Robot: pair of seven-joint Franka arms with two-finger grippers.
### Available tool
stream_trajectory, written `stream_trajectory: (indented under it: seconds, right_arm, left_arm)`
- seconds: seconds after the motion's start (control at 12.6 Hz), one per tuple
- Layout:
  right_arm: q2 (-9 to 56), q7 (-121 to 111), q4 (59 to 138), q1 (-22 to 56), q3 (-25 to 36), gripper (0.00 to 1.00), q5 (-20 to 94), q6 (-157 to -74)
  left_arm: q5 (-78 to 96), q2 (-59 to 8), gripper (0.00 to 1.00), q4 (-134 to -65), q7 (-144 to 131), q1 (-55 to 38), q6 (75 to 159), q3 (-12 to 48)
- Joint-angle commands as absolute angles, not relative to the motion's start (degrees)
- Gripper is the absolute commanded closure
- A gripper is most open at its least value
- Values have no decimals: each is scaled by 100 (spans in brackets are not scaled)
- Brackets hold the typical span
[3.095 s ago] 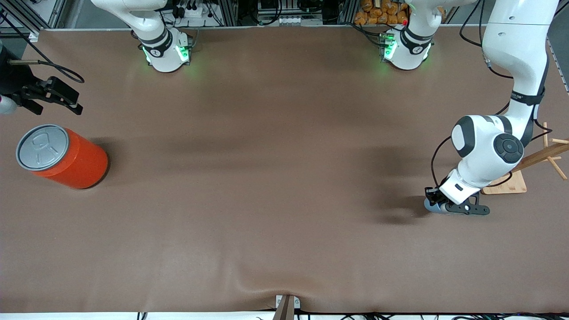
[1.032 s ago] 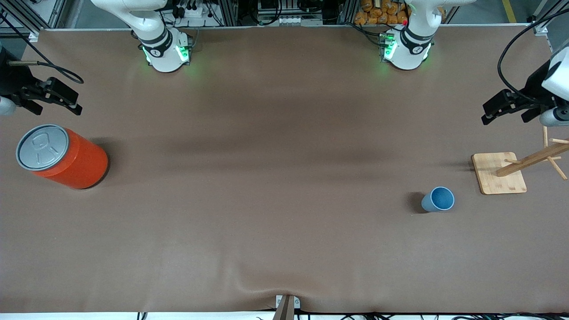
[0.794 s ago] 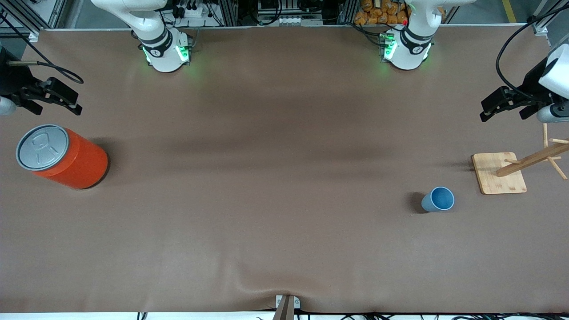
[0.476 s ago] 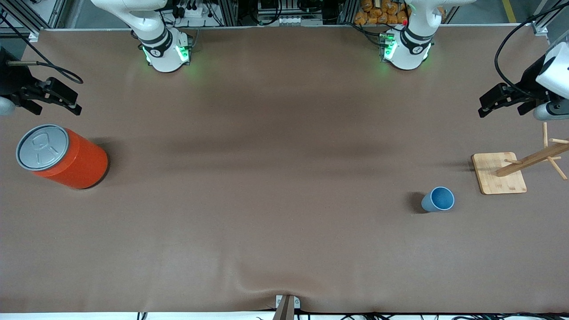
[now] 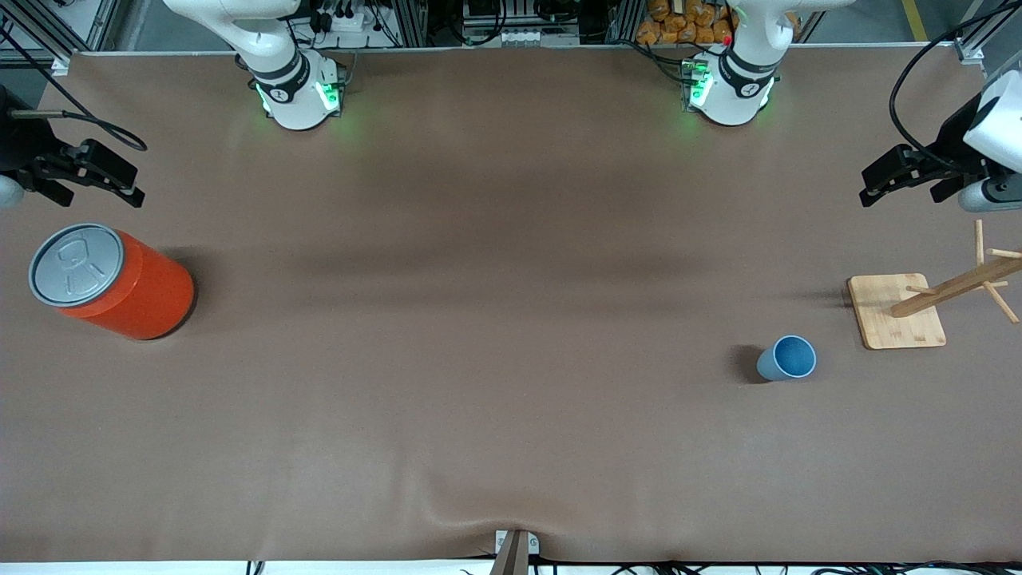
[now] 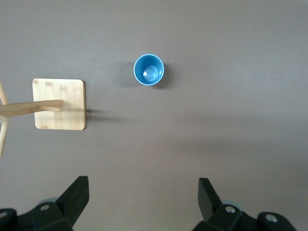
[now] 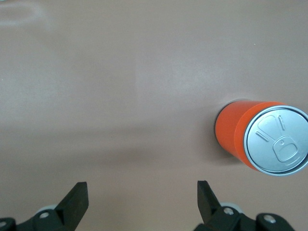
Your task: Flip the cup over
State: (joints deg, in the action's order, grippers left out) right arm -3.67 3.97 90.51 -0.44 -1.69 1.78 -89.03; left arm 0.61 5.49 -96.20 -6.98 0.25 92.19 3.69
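Observation:
The small light-blue cup (image 5: 786, 358) stands upright on the brown table, mouth up, darker blue inside. It also shows in the left wrist view (image 6: 149, 70). My left gripper (image 5: 878, 185) is open and empty, raised high at the left arm's end of the table, well apart from the cup. In the left wrist view my left gripper (image 6: 143, 199) has only bare table between its fingers. My right gripper (image 5: 112, 182) is open and empty, waiting above the table at the right arm's end. In the right wrist view my right gripper (image 7: 142, 199) holds nothing.
A large orange-red can (image 5: 112, 281) with a grey lid stands at the right arm's end; it also shows in the right wrist view (image 7: 262, 139). A wooden rack on a square base (image 5: 894, 311) stands beside the cup, toward the left arm's end, and shows in the left wrist view (image 6: 59, 104).
The left gripper, which was down around the cup, has let go of it and risen away toward the left arm's end. The cup now stands upright alone. The right arm has not moved.

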Motion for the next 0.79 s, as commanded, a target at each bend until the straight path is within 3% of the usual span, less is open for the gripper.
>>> stream_trajectory:
  seconds: [0.0,0.71]
  right_arm:
    - [-360,325,9026,-158,-220,0,176,-8859]
    - [-360,325,9026,-149,-220,0,193,-8859]
  left_arm:
    - [-62,615,0,-9571,-782,44,9132,413]
    - [-44,571,0,-9510,-791,26,9062,413]
